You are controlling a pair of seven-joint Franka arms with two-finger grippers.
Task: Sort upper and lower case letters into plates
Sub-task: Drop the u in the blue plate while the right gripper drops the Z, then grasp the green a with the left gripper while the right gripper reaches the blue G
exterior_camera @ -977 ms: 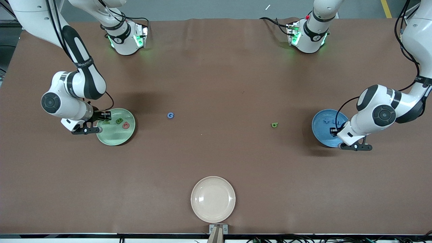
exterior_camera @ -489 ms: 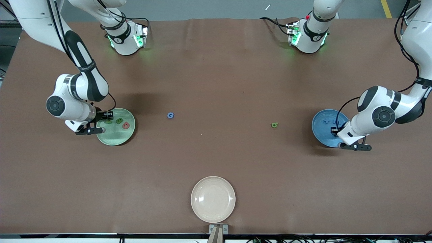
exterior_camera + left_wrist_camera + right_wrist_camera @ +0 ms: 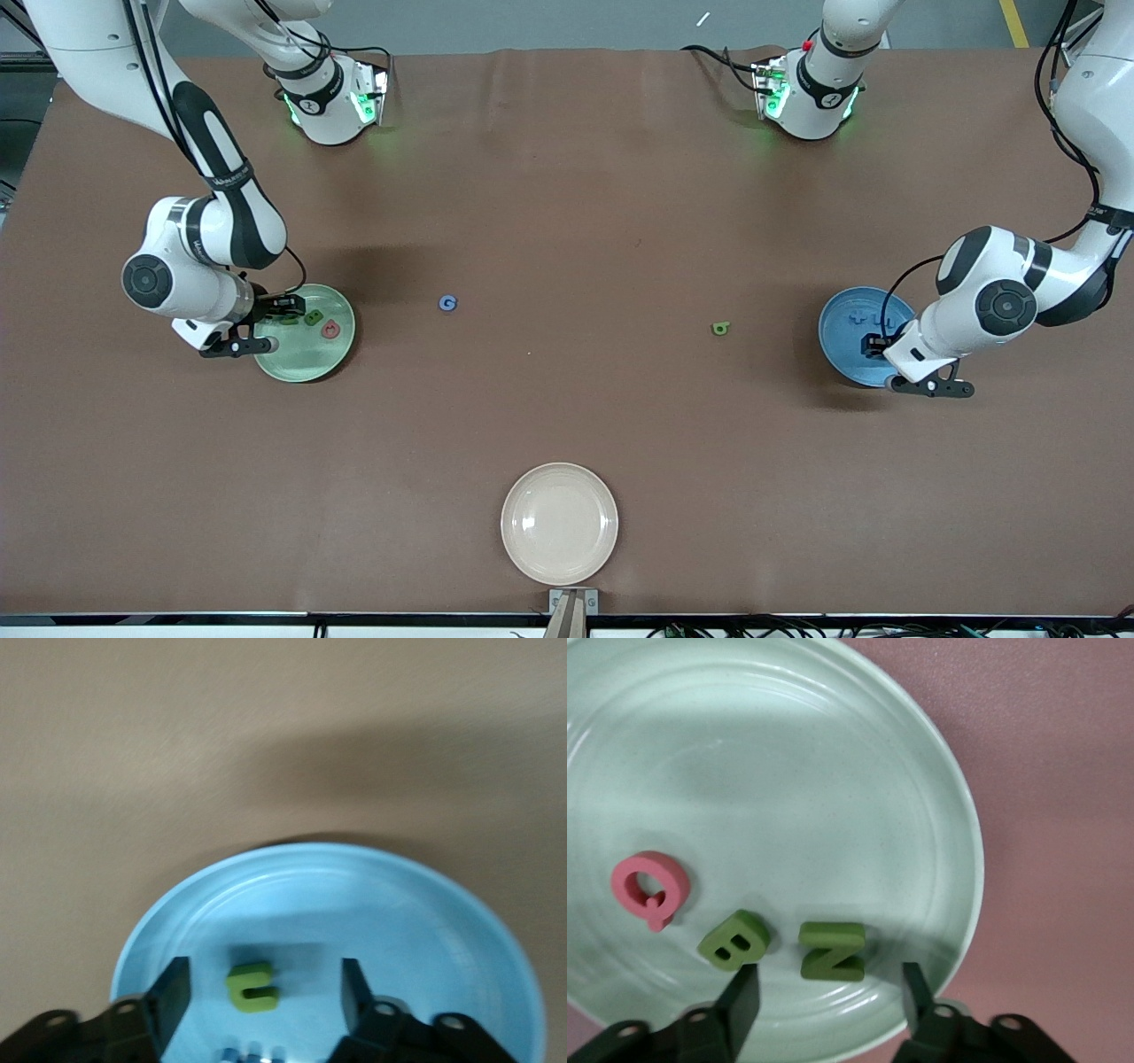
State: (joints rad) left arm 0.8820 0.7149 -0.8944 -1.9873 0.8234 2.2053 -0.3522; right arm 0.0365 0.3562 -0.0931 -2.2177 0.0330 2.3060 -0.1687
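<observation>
High front camera; close wrist cameras over plates [image 3: 306, 359]

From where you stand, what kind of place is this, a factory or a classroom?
Most likely a robotics lab. Four white arms stand around a brown table, cables trail from their bases, and the only props are toy letters such as a blue G and plates like the cream plate.
</observation>
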